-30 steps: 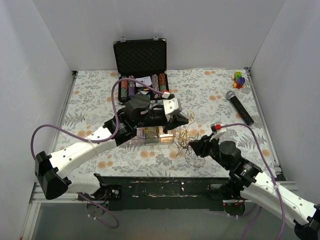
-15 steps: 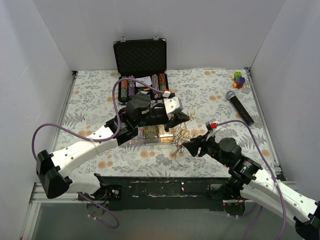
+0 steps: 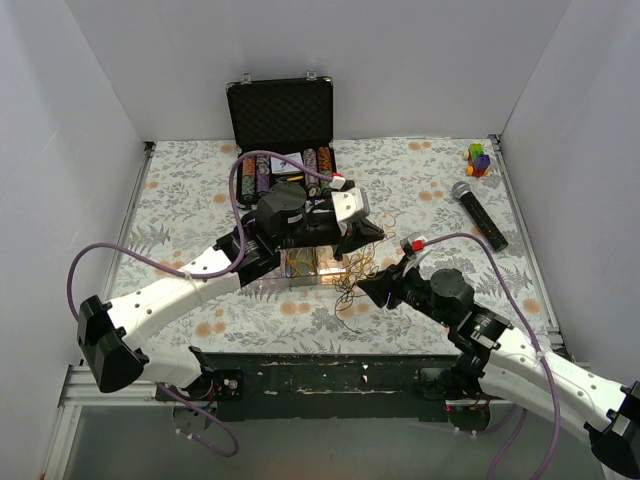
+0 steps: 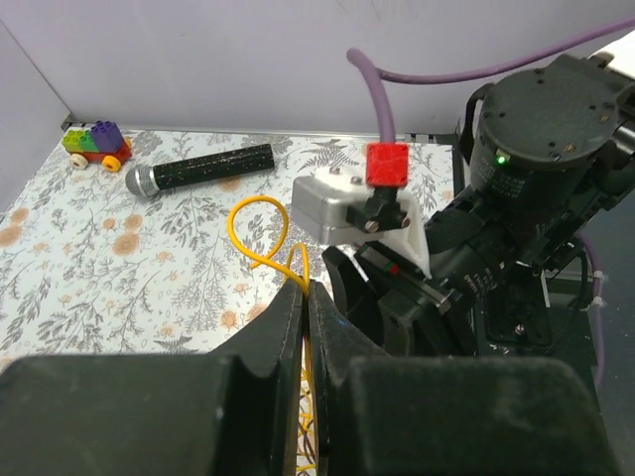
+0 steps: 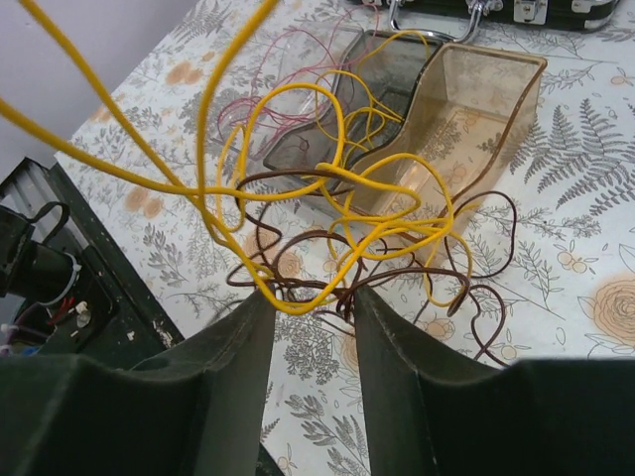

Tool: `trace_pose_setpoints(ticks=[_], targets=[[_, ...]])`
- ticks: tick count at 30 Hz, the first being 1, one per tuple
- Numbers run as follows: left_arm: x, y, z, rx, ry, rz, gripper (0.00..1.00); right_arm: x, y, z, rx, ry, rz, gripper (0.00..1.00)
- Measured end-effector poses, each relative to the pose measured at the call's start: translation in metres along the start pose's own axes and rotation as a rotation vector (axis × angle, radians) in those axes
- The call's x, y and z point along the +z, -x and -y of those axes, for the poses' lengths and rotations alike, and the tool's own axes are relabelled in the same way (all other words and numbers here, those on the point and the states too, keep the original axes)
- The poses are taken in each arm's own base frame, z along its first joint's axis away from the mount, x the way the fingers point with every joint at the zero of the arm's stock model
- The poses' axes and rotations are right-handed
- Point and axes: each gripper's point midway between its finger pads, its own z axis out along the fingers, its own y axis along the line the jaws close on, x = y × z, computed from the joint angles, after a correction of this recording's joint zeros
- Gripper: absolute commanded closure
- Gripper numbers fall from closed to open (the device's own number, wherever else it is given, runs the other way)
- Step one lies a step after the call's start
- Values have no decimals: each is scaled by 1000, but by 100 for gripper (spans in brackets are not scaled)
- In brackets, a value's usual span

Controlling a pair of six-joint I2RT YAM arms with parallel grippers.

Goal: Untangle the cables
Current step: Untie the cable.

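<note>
Left gripper (image 4: 306,297) apparently pinches yellow cable (image 4: 258,199); lower run hidden.

The case (image 3: 280,115) is set at the back; the cables (image 3: 357,272) hang before it, the microphone (image 3: 478,214) to their right.

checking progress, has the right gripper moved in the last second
Yes, the right gripper has shifted left, away from the microphone and closer to the cables.

Table (image 3: 180,190), floral-patterned. Lying on it: open black case (image 3: 281,115), far centre; microphone (image 3: 479,214), right side; coloured toy bricks (image 3: 479,158), far right corner; clear trays (image 5: 466,109), centre. Hanging above it: tangled cables (image 5: 392,230), partly over the trays.
</note>
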Motion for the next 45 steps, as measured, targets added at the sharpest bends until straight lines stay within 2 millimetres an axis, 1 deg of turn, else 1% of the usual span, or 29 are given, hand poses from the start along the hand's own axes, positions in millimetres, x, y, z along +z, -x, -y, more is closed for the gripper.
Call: trace_pose_setpoints(ticks=[3, 4, 6, 9, 12, 15, 17, 20, 23, 25, 28, 32, 35, 38, 41, 45], targets=[[1, 3, 2, -10, -11, 6, 100, 3, -8, 7, -2, -31, -28, 80], [1, 5, 2, -11, -13, 9, 100, 3, -11, 10, 0, -51, -37, 84], [1, 11, 3, -11, -18, 19, 100, 1, -14, 18, -1, -92, -48, 98], [0, 25, 4, -7, -28, 46, 100, -6, -16, 33, 2, -175, -48, 99], [-2, 37, 7, -5, -45, 66, 100, -17, -14, 51, 13, -278, -23, 99], [-4, 50, 10, -3, -64, 84, 100, -28, -16, 70, 30, -391, -14, 99], [-6, 59, 12, 3, -75, 98, 100, -36, -20, 83, 45, -473, -19, 99], [-9, 72, 13, 15, -81, 118, 100, -49, -31, 104, 58, -617, -65, 99], [-11, 83, 12, 29, -78, 134, 100, -59, -34, 117, 64, -727, -106, 99], [-13, 90, 12, 40, -74, 142, 100, -62, -32, 121, 66, -781, -123, 99], [-16, 107, 10, 71, -64, 166, 100, -63, -33, 126, 73, -836, -142, 99], [-25, 141, 7, 135, -50, 220, 100, -69, -44, 133, 79, -887, -186, 99], [-36, 173, 8, 188, -37, 277, 100, -71, -47, 136, 95, -906, -189, 99], [-46, 197, 9, 238, -27, 327, 100, -74, -50, 139, 106, -924, -192, 99], [-51, 210, 8, 283, -12, 354, 100, -76, -51, 143, 114, -942, -195, 99], [-56, 225, -3, 360, 56, 396, 100, -76, -57, 147, 117, -967, -223, 99]])
